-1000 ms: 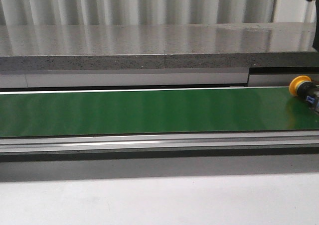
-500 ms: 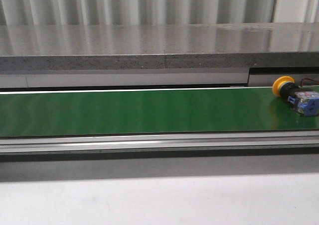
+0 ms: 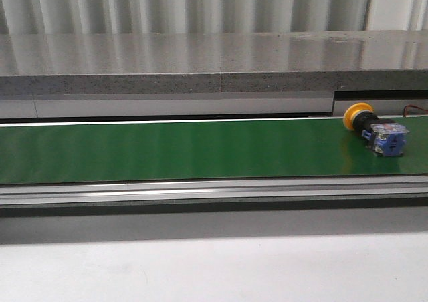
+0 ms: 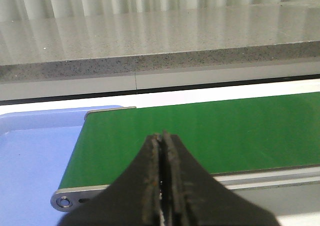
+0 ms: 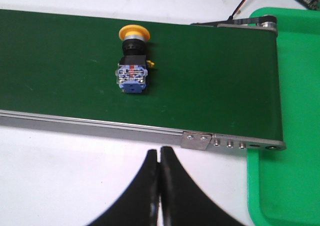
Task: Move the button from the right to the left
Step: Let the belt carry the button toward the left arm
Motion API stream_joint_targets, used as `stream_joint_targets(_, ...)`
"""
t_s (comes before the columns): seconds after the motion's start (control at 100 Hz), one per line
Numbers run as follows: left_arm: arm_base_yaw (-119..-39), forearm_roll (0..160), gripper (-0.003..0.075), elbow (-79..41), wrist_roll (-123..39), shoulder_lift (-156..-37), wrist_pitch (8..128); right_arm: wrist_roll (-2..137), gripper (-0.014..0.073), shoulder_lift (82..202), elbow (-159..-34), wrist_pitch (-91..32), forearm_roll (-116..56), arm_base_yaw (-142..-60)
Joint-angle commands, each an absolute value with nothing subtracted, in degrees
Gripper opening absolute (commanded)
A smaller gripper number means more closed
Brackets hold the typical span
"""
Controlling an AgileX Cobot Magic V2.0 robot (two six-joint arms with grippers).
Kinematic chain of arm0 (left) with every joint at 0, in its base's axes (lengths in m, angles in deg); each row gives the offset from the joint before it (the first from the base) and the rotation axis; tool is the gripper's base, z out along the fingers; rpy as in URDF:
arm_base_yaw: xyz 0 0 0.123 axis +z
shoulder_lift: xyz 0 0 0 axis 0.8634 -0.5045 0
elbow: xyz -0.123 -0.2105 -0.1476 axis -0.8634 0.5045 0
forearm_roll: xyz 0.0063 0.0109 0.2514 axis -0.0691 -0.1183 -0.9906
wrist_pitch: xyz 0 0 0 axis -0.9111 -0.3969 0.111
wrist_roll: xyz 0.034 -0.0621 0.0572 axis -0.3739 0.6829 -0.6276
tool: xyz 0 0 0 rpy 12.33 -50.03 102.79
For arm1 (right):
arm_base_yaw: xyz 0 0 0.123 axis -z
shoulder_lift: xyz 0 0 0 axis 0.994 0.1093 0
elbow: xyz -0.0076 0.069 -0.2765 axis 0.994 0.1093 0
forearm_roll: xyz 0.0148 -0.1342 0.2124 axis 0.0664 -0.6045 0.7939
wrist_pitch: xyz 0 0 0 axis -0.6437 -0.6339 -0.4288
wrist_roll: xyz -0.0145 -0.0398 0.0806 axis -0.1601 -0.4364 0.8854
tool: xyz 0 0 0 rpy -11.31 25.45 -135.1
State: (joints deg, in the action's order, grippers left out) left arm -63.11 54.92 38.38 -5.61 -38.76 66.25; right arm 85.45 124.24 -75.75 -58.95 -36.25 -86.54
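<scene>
Since half a second ago the button (image 3: 374, 129) has travelled leftward along the green belt (image 3: 187, 148); in the front view it now lies at the right of the frame, clear of the edge it was nearly touching. It rests on its side, yellow cap toward the far edge of the belt and blue block toward the near edge. In the right wrist view the button (image 5: 133, 61) sits in the upper middle, with a green tray (image 5: 290, 186) at the right edge beyond the belt's end. The right gripper (image 5: 159, 186) hangs over the white table with its jaws pressed together, holding nothing. The left gripper (image 4: 162, 186) is likewise closed and empty, above the belt's end beside a blue tray (image 4: 30, 156).
</scene>
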Motion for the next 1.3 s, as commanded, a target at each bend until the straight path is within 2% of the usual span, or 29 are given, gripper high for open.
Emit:
stream_joint_targets(0.0,-63.1,55.1,-0.002,40.6,-5.1,-37.0,62.2,84.7,-0.0067,119.8,-74.6,-53.7,-36.1,-86.6)
stream_joint_targets(0.38,-63.1,55.1,-0.002,40.5,-5.1,-37.0,60.1,84.7,-0.0067,102.7,-64.6,-50.8,-36.1,-86.6)
stream_joint_targets(0.77,-63.1,55.1,-0.002,39.0,-5.1,-37.0,53.2,84.7,-0.0067,101.7,-64.2,-50.4,-36.1,-86.6)
stream_joint_targets(0.97,-63.1,54.6,-0.0021,30.2,-5.1,-39.7,62.0,84.7,-0.0067,101.7,-64.2,-50.4,-36.1,-86.6)
stream_joint_targets(1.29,-63.1,54.6,-0.002,15.1,-5.1,-53.3,77.8,84.7,-0.0067,101.7,-64.2,-50.4,-36.1,-86.6)
